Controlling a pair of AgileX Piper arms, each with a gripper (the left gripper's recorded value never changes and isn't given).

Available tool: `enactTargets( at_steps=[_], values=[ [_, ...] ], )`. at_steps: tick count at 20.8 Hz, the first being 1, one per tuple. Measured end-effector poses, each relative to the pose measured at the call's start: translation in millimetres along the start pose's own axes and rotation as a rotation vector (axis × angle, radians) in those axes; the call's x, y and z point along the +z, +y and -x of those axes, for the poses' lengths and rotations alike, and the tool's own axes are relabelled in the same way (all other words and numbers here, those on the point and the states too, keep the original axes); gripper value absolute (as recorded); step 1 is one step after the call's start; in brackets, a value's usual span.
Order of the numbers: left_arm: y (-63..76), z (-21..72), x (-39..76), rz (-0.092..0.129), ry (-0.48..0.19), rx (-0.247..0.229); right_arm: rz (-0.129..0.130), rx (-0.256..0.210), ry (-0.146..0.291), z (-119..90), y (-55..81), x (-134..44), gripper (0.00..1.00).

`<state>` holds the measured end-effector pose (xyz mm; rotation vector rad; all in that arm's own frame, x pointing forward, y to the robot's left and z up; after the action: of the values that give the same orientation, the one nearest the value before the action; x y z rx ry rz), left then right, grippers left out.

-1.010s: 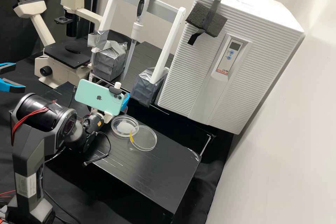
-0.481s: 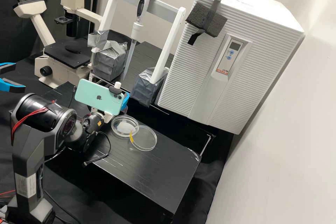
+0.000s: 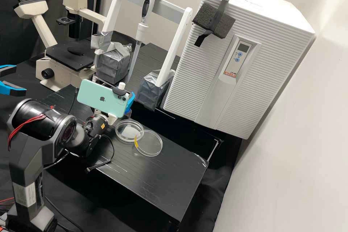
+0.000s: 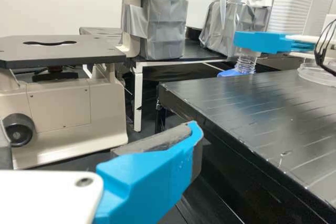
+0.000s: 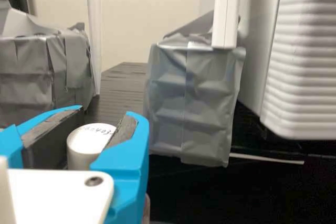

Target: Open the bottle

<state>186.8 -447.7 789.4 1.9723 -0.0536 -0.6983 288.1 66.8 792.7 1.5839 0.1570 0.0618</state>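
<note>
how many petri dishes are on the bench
2. One petri dish lies on the black platform beside the arm's wrist; the second dish lies against it, farther from the arm. Others could be hidden.

No txt legible.
- bottle cap [image 5: 90, 136]: faint handwritten mark on top, unreadable.
- white cabinet [image 3: 268, 43]: red label [image 3: 230, 74] below panel btns, print too small.
- mint phone [image 3: 103, 98]: logo only, no wording.
- sticker [image 3: 22, 191] low on an arm [image 3: 30, 152]: print blurred.

Even, bright light, probably from overhead, falls on the white cabinet [image 3: 217, 79]. The black bench [image 3: 163, 177] carries faint glare streaks; shadow lies beneath its near edge.
</note>
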Motion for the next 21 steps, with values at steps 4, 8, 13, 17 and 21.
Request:
enactTargets(
  at_steps=[4,8,13,17,21],
  values=[
    [0.5,-0.7,0.3,-0.009,0.003,0.007,-0.001,0.026,0.027,1,7.3,-7.5,0.0],
    [0.9,-0.7,-0.2,-0.006,0.008,0.011,-0.001,0.041,0.045,5,11.8,-12.8,0.0],
    [1.0,-0.7,-0.3,-0.005,0.01,0.012,-0.001,0.037,0.04,23,12.0,-12.3,0.0],
    [1.2,-0.7,-0.5,-0.004,0.012,0.015,-0.001,0.05,0.054,47,13.0,-12.5,0.0],
    [1.2,-0.7,-0.5,-0.004,0.012,0.015,0.008,0.053,0.082,72,12.4,-13.8,0.0]
  ],
)
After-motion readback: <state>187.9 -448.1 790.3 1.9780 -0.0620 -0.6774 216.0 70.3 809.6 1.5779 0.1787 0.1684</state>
